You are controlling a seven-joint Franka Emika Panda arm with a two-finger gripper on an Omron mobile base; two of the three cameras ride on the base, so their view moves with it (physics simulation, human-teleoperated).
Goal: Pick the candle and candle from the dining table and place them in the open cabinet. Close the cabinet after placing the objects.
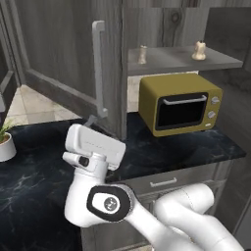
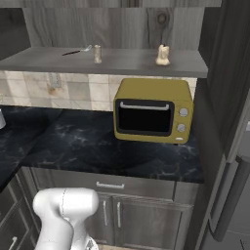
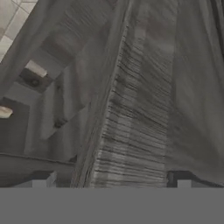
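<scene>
Two small cream candles stand on the open cabinet's grey shelf [image 1: 181, 62]: a lumpy one [image 1: 199, 50] [image 2: 163, 54] to the right and a slimmer one [image 1: 142, 54] [image 2: 97, 53] to the left. The cabinet's left door [image 1: 59, 54] is swung open, and its metal bar handle [image 1: 99, 68] faces me. My gripper [image 1: 94, 121] is open just below that handle's lower end, close against the door. In the hand view the fingertips [image 3: 43, 181] stand wide apart with the door's wood grain [image 3: 144, 109] right in front and nothing held. The dining table is out of view.
A yellow microwave [image 1: 180, 103] [image 2: 152, 110] sits on the black marbled counter [image 1: 196, 147] under the shelf. A potted plant [image 1: 5, 143] stands at the counter's left. A thin utensil [image 2: 77, 51] lies on the shelf. Drawers [image 2: 110, 184] lie below and a tall grey unit [image 2: 229, 146] stands at the right.
</scene>
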